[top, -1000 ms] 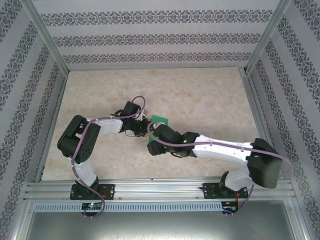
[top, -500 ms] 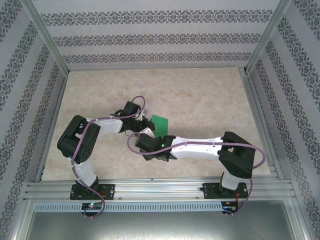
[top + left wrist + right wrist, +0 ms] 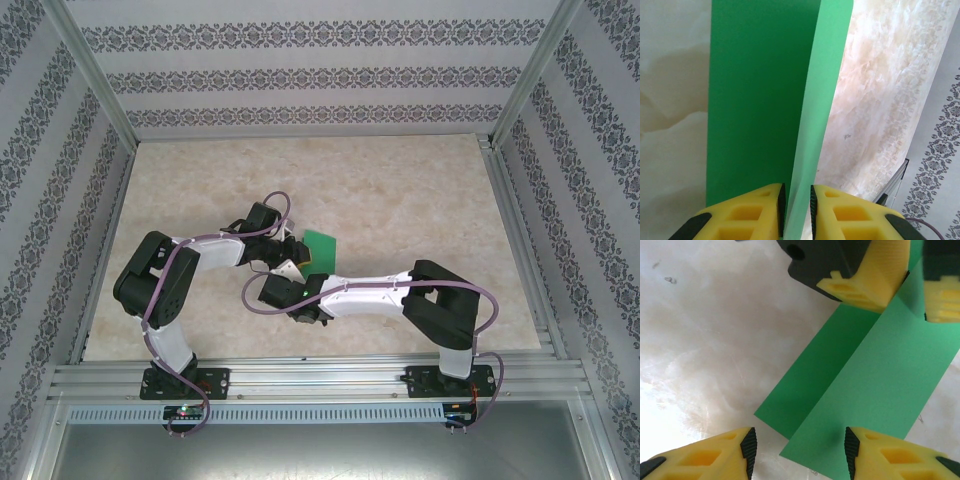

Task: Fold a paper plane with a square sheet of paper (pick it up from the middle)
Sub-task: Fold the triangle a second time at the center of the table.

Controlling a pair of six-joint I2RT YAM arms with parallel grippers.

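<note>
part open around the square sheet of paper (image 3: 757, 100), left gripper (image 3: 797, 200) is staying still; right gripper (image 3: 797, 447) is hovering, jaws apart, likely to crease.

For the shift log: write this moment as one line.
left gripper: part open around thin bright-green folded paper sheet | right gripper: open, above sheet's end | stage: mid-fold

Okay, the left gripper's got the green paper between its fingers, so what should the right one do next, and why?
Probably ease the right gripper forward and close it on the free end of the green paper. Its jaws stand open with the paper's corner between them, and the left gripper is part open around the raised fold, so a grip would steady it.
</note>
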